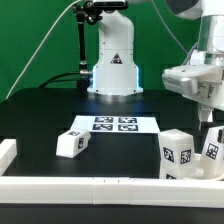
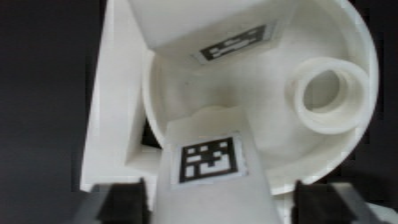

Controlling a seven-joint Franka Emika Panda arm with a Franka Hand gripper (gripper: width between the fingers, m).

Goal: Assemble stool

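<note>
In the wrist view the round stool seat (image 2: 249, 90) fills the picture. Its rimmed hollow underside faces the camera and shows a round socket (image 2: 329, 95). A tagged white stool leg (image 2: 210, 160) stands against that underside. My gripper (image 2: 222, 208) is closing on this leg, one dark finger on each side. In the exterior view my gripper (image 1: 207, 126) reaches down at the right onto a cluster of tagged white stool parts (image 1: 178, 152). Another loose leg (image 1: 72, 142) lies at the exterior view's left.
The marker board (image 1: 112, 124) lies flat in the middle, in front of the robot base (image 1: 112, 70). A long white border rail (image 1: 100, 186) runs along the front edge, and another rail piece (image 1: 7, 150) stands at the exterior view's left.
</note>
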